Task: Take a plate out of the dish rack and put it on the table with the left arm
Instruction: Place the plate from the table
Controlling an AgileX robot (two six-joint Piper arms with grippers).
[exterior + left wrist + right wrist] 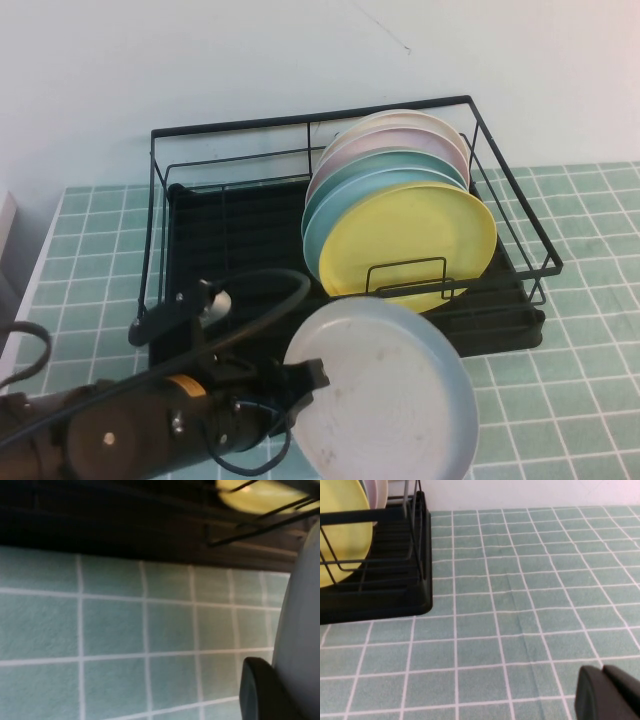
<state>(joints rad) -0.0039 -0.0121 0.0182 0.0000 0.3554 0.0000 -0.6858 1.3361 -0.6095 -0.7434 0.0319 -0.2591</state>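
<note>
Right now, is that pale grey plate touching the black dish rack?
Apart. In the high view the plate, held by the left gripper, hangs in front of the dish rack, hiding part of its front edge.

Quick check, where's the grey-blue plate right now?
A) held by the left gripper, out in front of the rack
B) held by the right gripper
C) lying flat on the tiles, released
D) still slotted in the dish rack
A: the plate is gripped at its edge by the left gripper, tilted above the table in front of the dish rack; the right gripper holds nothing, low over bare tiles beside the rack.
</note>
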